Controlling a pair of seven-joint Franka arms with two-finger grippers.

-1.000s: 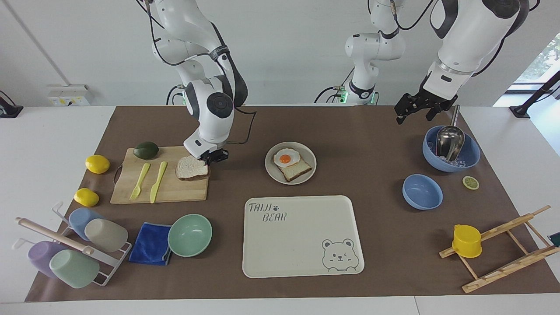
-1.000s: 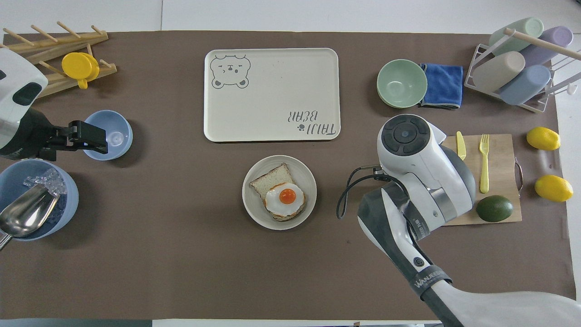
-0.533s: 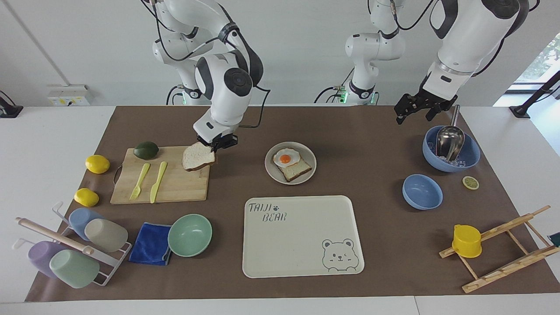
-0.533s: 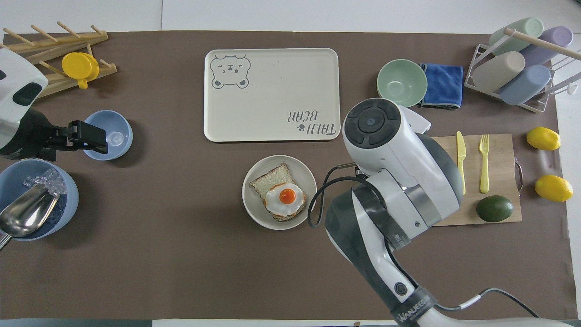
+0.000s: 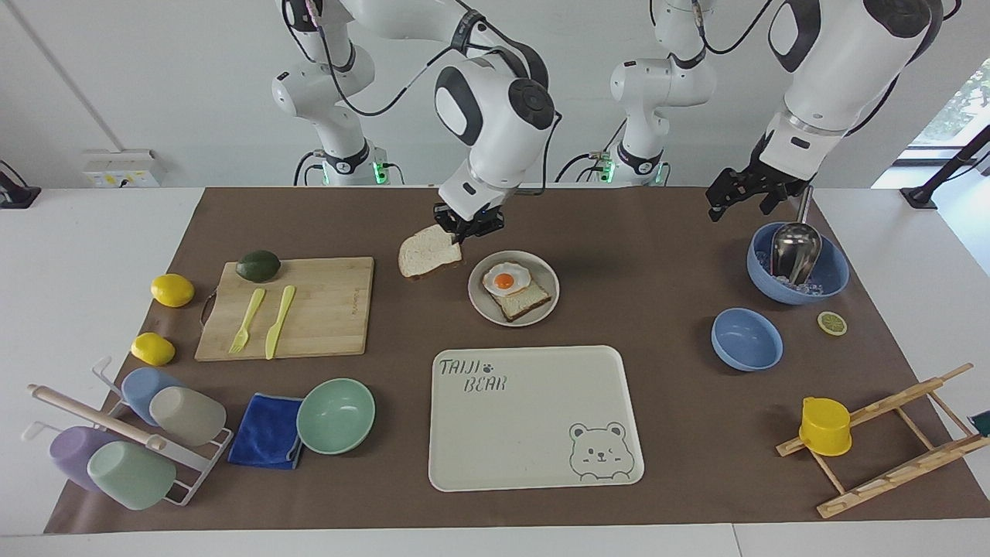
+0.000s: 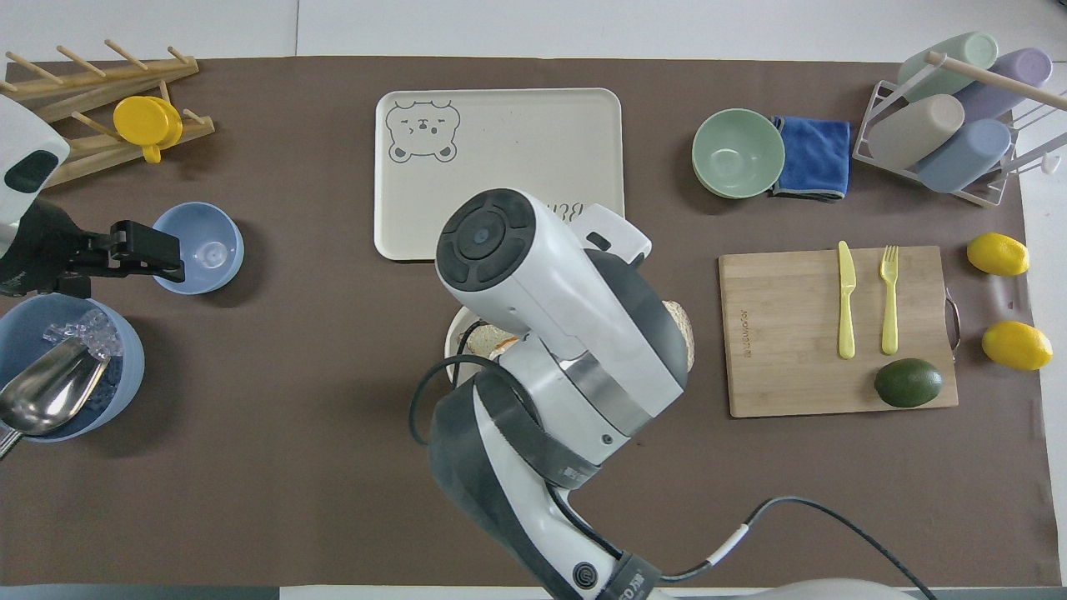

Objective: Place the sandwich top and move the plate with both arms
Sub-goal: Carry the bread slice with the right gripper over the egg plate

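Note:
The sandwich top [image 5: 428, 253], a pale slice with a brown crust, hangs tilted in the air, and my right gripper [image 5: 464, 229] is shut on its edge. It is over the brown mat just beside the plate [image 5: 481, 299], toward the right arm's end. On this light-grey plate lies a toast slice with a fried egg [image 5: 507, 280]. In the overhead view my right arm covers most of the plate [image 6: 454, 332], and only a sliver of the sandwich top [image 6: 683, 329] shows. My left gripper [image 5: 739, 204] [image 6: 167, 254] waits open, raised beside the big blue bowl.
The bamboo cutting board [image 5: 325, 317] holds a fork, a knife and an avocado. A cream bear tray [image 5: 534, 418] lies farther from the robots than the plate. A mint bowl [image 5: 336, 415], a blue bowl [image 5: 746, 339], a scoop bowl [image 5: 797, 267] and racks stand around.
My right gripper has lifted the sandwich top off the cutting board and carried it toward the plate. The left arm has barely moved.

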